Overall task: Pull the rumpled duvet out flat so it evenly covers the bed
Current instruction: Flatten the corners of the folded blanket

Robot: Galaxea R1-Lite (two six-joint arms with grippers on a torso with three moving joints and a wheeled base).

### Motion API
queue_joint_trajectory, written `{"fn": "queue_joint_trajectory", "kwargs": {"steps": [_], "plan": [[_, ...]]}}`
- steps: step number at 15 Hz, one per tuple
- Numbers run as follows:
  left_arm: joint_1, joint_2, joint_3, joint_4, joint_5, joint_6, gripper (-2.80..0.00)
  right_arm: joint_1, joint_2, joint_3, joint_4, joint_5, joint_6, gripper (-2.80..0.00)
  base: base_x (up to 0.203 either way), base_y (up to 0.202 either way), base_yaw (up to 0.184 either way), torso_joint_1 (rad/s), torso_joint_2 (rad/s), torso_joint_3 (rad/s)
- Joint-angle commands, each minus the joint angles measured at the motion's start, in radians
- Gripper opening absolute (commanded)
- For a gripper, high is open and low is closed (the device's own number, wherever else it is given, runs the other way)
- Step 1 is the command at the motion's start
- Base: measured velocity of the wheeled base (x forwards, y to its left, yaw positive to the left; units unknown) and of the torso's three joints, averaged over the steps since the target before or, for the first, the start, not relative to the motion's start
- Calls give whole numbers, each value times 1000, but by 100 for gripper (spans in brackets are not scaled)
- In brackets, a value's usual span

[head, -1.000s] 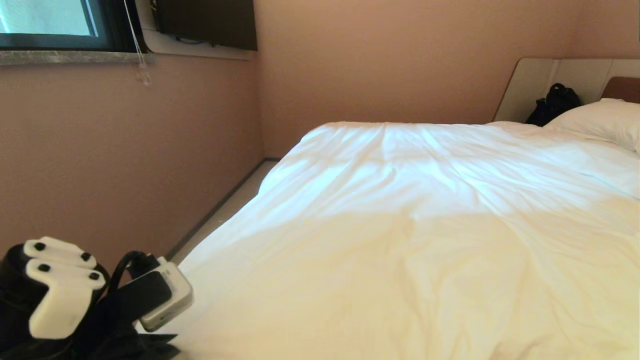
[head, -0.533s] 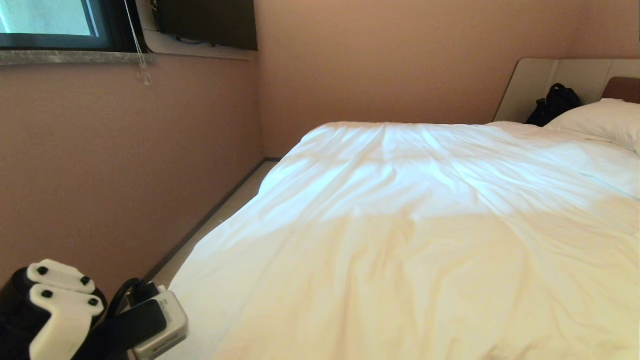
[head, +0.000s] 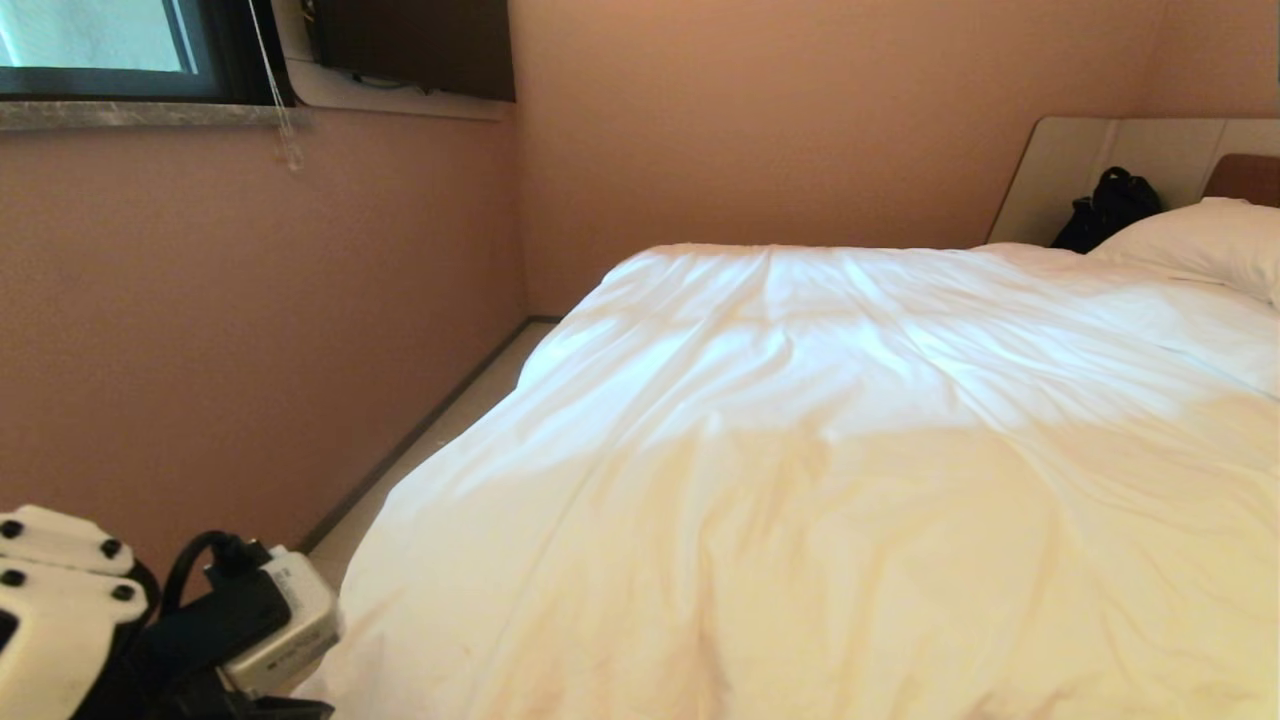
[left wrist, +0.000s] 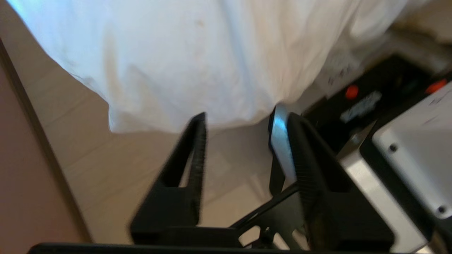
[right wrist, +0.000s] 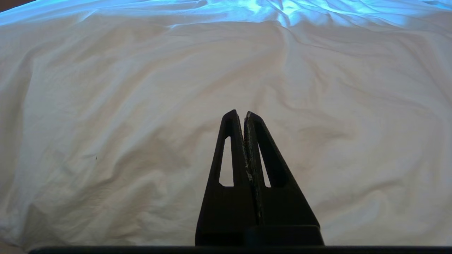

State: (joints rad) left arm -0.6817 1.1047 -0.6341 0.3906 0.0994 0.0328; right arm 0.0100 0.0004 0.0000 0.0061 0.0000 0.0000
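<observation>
In the head view, the puffy, creased white cotton duvet (head: pixel 820 480) is lying spread over the low bed (head: pixel 1240 178), filling the frame's centre and right; a plump white pillow (head: pixel 1200 245) is resting at upper right. In the left wrist view, the left pincer (left wrist: pixel 238 130) is standing released just below the duvet's hanging edge, above pale floor (left wrist: pixel 116 173). In the right wrist view, the right pincer (right wrist: pixel 241 114) is pressing clenched, empty, over the duvet.

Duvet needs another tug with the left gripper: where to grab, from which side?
Grip the duvet at its hanging corner edge, coming from the floor side below. It droops free off the bed there, thin enough for the open left gripper, now just beneath it.
</observation>
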Motion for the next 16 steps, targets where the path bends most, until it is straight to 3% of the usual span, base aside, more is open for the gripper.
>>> {"fn": "queue_joint_trajectory", "kwargs": {"steps": [1, 4, 8, 10, 14, 15, 16], "plan": [[9, -74, -16, 2, 2, -10, 0, 1, 1, 0, 0, 0, 0, -280, 0, 0, 0, 0, 0, 0], [77, -163, -52, -33, 23, -138, 0, 1, 1, 0, 0, 0, 0, -280, 0, 0, 0, 0, 0, 0], [295, -131, -37, -143, 190, -333, 0, 1, 1, 0, 0, 0, 0, -280, 0, 0, 0, 0, 0, 0], [413, -56, -29, -157, 206, -377, 0, 1, 1, 0, 0, 0, 0, -280, 0, 0, 0, 0, 0, 0], [505, 163, -26, -228, 206, -469, 0, 1, 1, 0, 0, 0, 0, -280, 0, 0, 0, 0, 0, 0], [526, 233, -25, -266, 204, -484, -280, 1, 1, 0, 0, 0, 0, -280, 0, 0, 0, 0, 0, 0], [550, 304, -26, -310, 193, -501, -280, 1, 1, 0, 0, 0, 0, -280, 0, 0, 0, 0, 0, 0]]}}
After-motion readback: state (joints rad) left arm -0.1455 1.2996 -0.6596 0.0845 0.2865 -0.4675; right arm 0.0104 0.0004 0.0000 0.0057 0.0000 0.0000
